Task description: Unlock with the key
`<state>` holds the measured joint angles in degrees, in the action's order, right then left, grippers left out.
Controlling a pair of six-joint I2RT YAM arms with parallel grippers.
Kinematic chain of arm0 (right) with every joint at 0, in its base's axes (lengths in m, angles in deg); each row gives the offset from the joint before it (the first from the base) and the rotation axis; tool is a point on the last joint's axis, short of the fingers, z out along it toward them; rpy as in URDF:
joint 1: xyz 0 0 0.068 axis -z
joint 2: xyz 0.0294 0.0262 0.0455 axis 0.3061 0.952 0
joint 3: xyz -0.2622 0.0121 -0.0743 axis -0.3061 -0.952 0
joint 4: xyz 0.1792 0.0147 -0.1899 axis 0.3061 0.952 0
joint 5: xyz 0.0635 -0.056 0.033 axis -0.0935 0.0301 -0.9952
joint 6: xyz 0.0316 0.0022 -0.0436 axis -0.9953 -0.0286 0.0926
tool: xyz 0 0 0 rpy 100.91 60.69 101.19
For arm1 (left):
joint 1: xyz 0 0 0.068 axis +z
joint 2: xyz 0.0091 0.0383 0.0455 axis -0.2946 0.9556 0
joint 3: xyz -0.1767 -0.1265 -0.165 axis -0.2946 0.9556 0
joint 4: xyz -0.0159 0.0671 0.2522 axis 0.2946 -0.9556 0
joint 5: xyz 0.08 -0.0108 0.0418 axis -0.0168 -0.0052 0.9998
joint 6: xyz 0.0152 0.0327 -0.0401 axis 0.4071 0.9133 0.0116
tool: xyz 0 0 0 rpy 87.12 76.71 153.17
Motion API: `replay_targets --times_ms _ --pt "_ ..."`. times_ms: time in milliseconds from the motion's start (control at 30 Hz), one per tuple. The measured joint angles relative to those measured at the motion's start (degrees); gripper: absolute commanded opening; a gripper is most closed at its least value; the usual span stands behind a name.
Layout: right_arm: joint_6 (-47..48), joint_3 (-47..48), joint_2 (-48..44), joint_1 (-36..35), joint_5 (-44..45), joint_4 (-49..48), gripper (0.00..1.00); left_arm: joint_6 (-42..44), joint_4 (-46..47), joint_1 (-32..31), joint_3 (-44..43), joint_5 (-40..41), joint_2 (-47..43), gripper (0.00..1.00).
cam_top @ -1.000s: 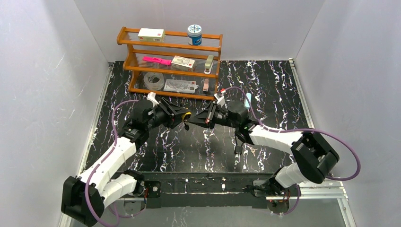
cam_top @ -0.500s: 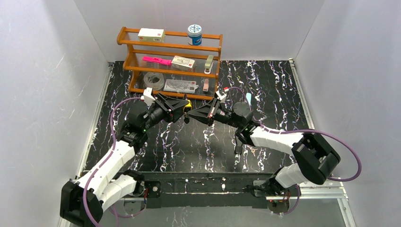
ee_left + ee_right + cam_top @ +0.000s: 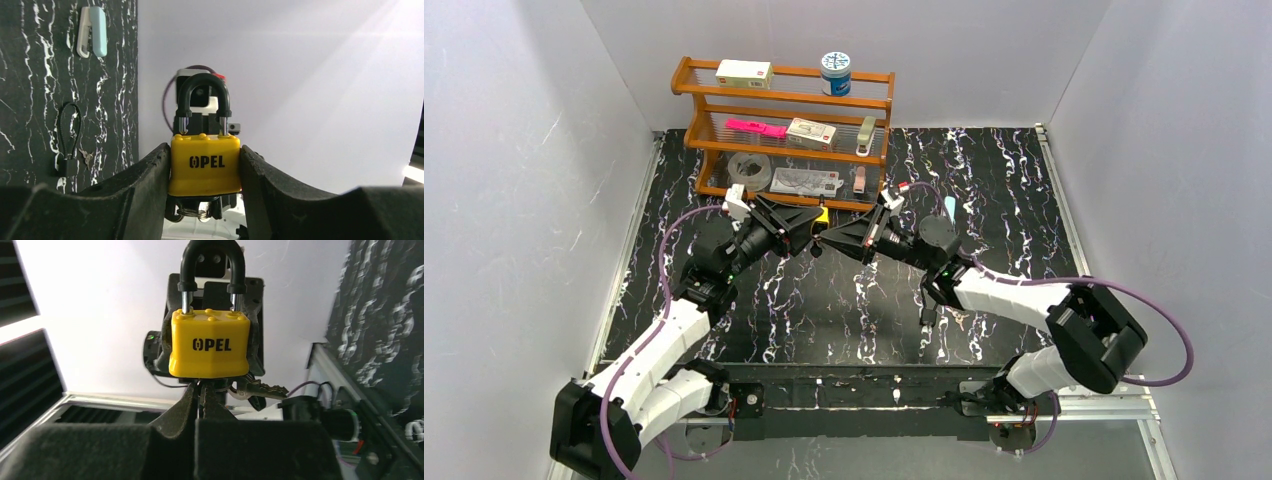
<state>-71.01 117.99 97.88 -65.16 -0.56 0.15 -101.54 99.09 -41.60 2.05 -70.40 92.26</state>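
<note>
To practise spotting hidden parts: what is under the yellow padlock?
Under the padlock hang loose keys, with the shut right pincer meeting its underside. The keyhole and whatever the pincer grips are covered.

On my screens the only word I could read was "OPEL", printed in black capitals across the front of the yellow padlock (image 3: 205, 165). It showed upright and sharp in the left wrist view, and the same word stood on the face of the padlock (image 3: 210, 345) in the right wrist view. From the top camera, the print on the boxes (image 3: 744, 72) and the tin (image 3: 835, 73) on the shelf (image 3: 786, 148) was too small for me to read.
</note>
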Motion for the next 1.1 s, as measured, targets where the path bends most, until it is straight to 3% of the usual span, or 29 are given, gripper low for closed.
replay_targets --times_ms 100,200,333,500,933,1100 --pt "7.3 3.4 -1.9 0.0 0.3 10.0 0.27 1.4 -1.4 0.1 0.0 1.4 -0.2 0.09" --pt "15.3 7.4 -3.9 -0.2 1.3 21.3 0.33 3.1 -3.1 0.1 0.0 2.5 -0.7 0.09" --pt "25.2 12.9 -6.1 -1.0 4.5 34.6 0.35 5.8 -5.7 0.0 -0.1 3.6 -0.9 0.09" --pt "31.2 16.0 -5.7 -1.3 6.6 43.0 0.38 7.9 -7.8 0.0 -0.2 4.4 -0.9 0.09" --pt "40.9 21.1 -1.7 -1.5 7.4 51.5 0.48 10.4 -12.8 -0.1 -1.2 6.1 -0.9 0.09" --pt "44.3 23.6 -0.6 -2.0 7.5 54.1 0.44 11.1 -15.1 -0.1 -2.6 7.1 -0.9 0.09"
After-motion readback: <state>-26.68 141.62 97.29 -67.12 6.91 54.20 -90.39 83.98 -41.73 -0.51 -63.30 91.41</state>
